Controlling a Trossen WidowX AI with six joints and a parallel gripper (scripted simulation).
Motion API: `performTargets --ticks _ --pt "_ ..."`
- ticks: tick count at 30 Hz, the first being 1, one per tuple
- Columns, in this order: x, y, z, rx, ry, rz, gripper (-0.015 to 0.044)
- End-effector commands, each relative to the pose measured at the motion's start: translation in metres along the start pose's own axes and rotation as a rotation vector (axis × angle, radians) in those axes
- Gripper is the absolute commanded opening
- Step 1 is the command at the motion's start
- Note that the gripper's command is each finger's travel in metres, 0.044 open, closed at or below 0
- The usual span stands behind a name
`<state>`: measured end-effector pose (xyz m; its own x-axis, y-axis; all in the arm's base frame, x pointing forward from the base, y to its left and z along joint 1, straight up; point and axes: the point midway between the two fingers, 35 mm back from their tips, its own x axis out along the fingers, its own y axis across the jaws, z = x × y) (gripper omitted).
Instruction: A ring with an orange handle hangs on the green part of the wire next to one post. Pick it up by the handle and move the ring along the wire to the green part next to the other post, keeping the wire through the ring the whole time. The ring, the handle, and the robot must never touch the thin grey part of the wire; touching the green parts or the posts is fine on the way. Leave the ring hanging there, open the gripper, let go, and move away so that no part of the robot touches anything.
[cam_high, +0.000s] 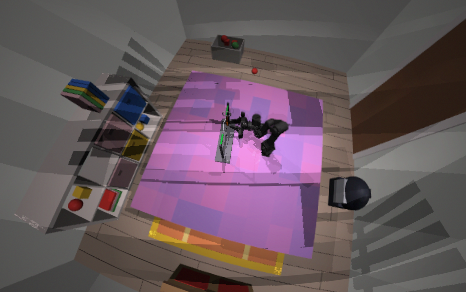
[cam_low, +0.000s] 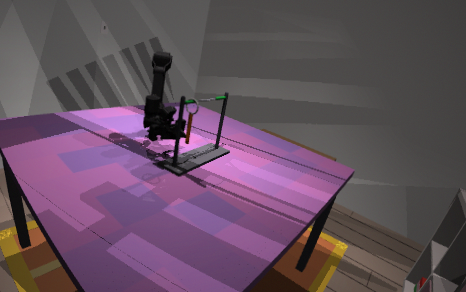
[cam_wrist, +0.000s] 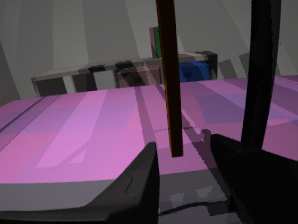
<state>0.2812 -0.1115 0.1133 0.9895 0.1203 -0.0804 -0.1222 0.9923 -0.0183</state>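
Wrist view: my gripper (cam_wrist: 183, 145) stands apart, empty, the stiff, light orange handle (cam_wrist: 169, 63) centre-frame; I'd clamp mid-shaft.
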Motion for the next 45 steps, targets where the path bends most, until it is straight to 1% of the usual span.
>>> performTargets --ticks 1,29,45 --pt "0.007 -0.002 0.0 0.005 -0.001 -0.002 0.016" --pt "0.051 0.002 0.0 0.006 -0.008 -0.002 0.016" --pt "0.052 0.002 0.0 0.006 -0.008 -0.002 0.016"
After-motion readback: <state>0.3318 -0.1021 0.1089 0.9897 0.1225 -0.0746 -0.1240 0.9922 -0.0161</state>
